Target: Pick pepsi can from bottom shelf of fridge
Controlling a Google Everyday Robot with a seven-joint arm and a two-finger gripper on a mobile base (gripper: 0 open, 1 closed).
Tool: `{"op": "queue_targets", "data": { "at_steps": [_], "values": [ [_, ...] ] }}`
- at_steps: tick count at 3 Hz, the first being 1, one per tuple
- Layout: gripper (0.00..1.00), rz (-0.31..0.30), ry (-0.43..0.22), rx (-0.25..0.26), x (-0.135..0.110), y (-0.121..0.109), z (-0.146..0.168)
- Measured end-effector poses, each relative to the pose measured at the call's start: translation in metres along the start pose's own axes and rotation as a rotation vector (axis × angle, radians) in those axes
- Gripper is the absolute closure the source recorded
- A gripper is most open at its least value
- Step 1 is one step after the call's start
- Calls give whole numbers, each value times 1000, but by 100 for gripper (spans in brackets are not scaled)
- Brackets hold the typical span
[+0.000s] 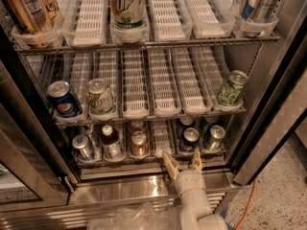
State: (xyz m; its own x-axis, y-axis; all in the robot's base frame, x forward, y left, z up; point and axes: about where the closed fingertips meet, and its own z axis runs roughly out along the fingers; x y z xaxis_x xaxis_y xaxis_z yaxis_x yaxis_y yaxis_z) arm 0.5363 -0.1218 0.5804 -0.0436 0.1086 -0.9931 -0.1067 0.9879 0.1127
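The pepsi can [190, 138] is dark navy with a silver top. It stands at the front of the bottom shelf [161, 139] of the fridge [120, 189], second lane from the right. My gripper [183, 163] is just in front of the shelf edge, above the steel sill. It is a little below and left of the can and apart from it. Its two yellowish fingers [170, 163] are spread open and hold nothing.
A green can [214, 137] stands right of the pepsi can. A copper can [139, 145], a dark bottle [111, 143] and a silver can [84, 147] stand to the left. The middle rack holds a brighter blue logo can [64, 100] and two green-white cans. An orange cable [247, 202] lies on the floor.
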Motion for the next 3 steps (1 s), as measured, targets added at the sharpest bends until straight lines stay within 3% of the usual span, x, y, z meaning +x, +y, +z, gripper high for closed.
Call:
{"op": "queue_targets", "data": {
  "at_steps": [2, 3],
  "values": [
    [18, -5, 9, 15, 4, -1, 2],
    [18, -2, 11, 74, 8, -16, 18]
  ]
}}
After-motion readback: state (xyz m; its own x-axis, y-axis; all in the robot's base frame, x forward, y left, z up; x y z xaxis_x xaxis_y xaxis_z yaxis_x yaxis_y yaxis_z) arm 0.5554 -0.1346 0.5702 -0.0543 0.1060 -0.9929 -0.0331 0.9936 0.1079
